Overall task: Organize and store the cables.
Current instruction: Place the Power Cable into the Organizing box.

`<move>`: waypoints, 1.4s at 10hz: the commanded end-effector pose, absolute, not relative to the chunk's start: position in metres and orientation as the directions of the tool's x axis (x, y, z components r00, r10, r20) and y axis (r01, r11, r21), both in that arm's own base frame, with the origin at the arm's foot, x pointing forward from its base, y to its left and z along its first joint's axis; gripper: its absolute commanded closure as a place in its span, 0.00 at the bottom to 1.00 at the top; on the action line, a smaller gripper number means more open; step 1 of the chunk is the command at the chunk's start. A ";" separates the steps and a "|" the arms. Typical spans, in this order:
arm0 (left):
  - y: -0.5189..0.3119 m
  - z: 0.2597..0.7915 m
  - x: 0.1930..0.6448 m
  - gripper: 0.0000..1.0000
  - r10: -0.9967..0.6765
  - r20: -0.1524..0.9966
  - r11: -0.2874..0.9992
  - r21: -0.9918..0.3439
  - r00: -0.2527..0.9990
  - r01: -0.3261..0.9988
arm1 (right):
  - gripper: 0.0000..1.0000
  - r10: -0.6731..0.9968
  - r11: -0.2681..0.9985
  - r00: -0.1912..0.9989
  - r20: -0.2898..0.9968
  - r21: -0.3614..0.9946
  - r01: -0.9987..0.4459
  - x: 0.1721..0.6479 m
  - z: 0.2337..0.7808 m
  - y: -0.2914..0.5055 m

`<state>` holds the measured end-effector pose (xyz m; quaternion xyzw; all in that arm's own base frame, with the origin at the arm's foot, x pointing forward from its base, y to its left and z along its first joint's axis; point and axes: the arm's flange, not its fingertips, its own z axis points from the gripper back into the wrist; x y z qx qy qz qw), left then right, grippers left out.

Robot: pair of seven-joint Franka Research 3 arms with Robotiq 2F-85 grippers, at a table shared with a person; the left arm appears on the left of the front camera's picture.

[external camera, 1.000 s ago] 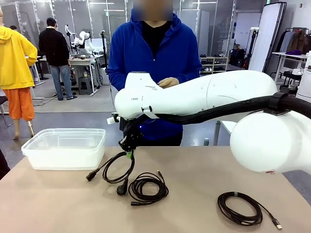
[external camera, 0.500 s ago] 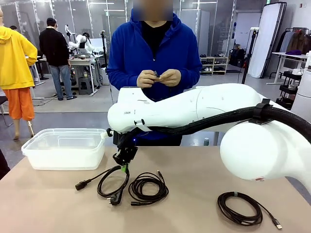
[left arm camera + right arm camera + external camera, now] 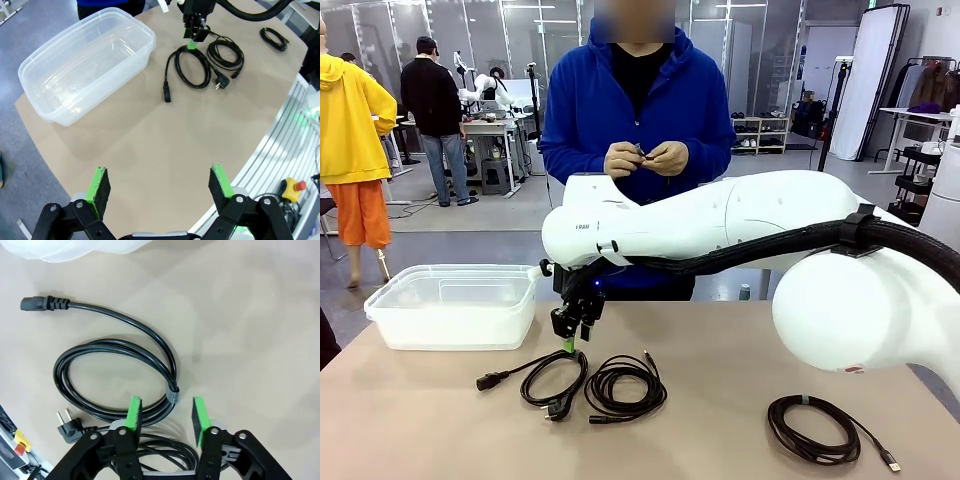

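Right gripper [image 3: 166, 409], jaws wide and empty, hangs directly over the tied cord coil [image 3: 112, 343], lower centre-left of the front view. Coil's plug tail points frame-left toward the bin [image 3: 450, 320]. Left gripper [image 3: 160, 176] is open, empty and well apart.

Front: across table [image 3: 440, 430] toward person [image 3: 630, 110]. Left wrist: high, far. Right wrist: close over shared cable [image 3: 172, 390].

Tan tabletop [image 3: 720, 360]. Carries a clear plastic bin [image 3: 450, 325] at ten o'clock, a looped power cable [image 3: 116, 343] near centre toward nine o'clock, a thinner coiled cable [image 3: 658, 395] at its three o'clock, a third coil [image 3: 778, 425] well apart at five o'clock.
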<state>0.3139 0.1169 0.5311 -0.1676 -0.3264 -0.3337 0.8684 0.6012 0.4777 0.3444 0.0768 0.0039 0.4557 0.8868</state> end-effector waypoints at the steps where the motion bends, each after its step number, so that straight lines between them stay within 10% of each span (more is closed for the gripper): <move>1: 0.119 0.531 0.314 0.00 -0.474 0.688 0.705 -0.076 0.549 0.705 | 0.08 0.808 0.573 0.583 0.081 0.118 -0.811 0.605 0.362 0.467; 14: 0.119 0.531 0.314 0.00 -0.474 0.688 0.705 -0.076 0.549 0.705 | 0.00 0.692 0.577 0.549 0.470 0.097 -0.811 0.539 0.455 0.175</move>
